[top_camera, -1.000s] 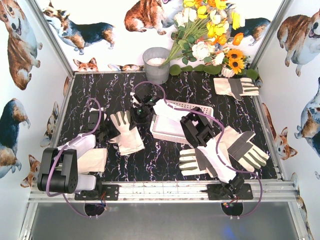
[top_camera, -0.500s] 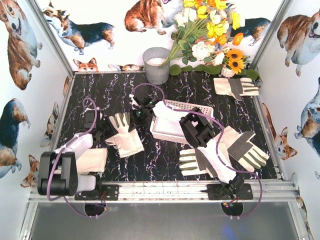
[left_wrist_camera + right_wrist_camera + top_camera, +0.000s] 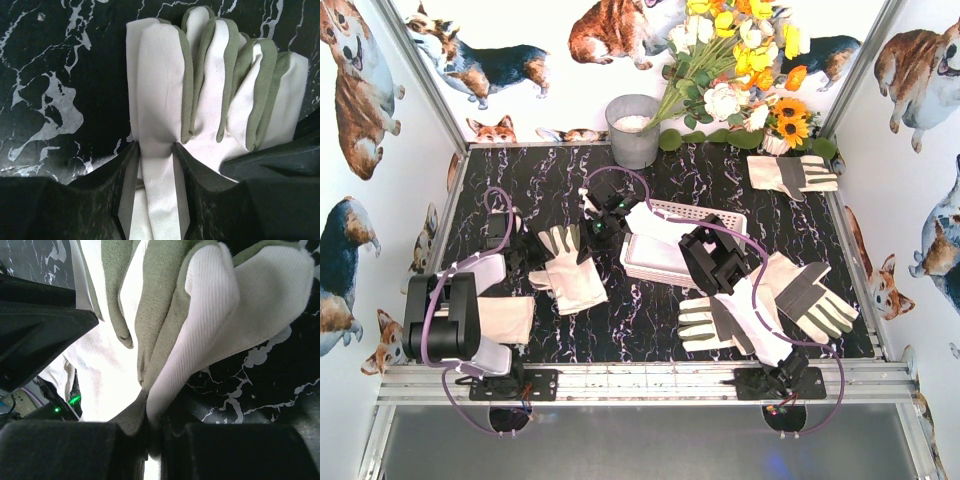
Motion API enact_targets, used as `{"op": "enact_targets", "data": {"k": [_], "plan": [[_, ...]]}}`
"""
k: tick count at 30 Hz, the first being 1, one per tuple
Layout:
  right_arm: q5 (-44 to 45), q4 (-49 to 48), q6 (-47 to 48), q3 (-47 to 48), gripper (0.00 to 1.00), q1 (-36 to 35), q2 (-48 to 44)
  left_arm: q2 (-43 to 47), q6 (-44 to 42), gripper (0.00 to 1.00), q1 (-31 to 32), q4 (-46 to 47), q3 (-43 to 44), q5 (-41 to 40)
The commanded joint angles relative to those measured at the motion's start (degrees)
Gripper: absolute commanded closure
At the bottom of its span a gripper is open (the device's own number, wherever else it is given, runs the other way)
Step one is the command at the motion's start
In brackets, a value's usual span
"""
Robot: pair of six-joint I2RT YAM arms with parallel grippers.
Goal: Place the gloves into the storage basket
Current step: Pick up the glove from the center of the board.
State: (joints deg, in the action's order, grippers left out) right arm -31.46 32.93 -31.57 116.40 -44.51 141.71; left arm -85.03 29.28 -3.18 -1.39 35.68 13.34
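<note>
A cream-white glove (image 3: 572, 275) with grey patches lies left of the white slotted storage basket (image 3: 705, 213). Both grippers are on this glove. My left gripper (image 3: 532, 262) comes from the left; in the left wrist view (image 3: 156, 145) its jaws are closing on a white strip of the glove (image 3: 215, 95). My right gripper (image 3: 588, 237) reaches across the basket; in the right wrist view (image 3: 147, 412) it is shut on a fold of the glove (image 3: 220, 315). Other gloves lie at the back right (image 3: 790, 175), the right (image 3: 812, 295), the front (image 3: 705, 325) and the front left (image 3: 505, 320).
A grey metal bucket (image 3: 633, 130) stands at the back, a flower bunch (image 3: 740, 70) beside it. The right arm's elbow (image 3: 718, 258) hangs over the basket's right half. The left arm's elbow (image 3: 440, 330) is at the front left. Walls close in on three sides.
The left wrist drew a little left and back and its elbow shifted. The held glove's fingers turned, showing more grey. The right arm has hardly moved.
</note>
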Motion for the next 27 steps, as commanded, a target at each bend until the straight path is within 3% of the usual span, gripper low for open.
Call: {"op": "enact_targets", "data": {"k": [1,13,27], "plan": [[1.06,-0.36,1.17,-0.17,1.0,-0.34,-2.27,-2.56,0.18,0.73,-0.52,1.46,-1.32,1.99],[0.84,-0.79,0.82,1.81,1.0,-0.32,-2.38,0.06,2.16,1.0,-0.6,2.21,-4.05,2.71],[-0.31,4.34,5.73,1.99,1.0,-0.4,-9.45,13.78,4.93,1.0,-0.27,-3.73,-7.54,5.37]]}}
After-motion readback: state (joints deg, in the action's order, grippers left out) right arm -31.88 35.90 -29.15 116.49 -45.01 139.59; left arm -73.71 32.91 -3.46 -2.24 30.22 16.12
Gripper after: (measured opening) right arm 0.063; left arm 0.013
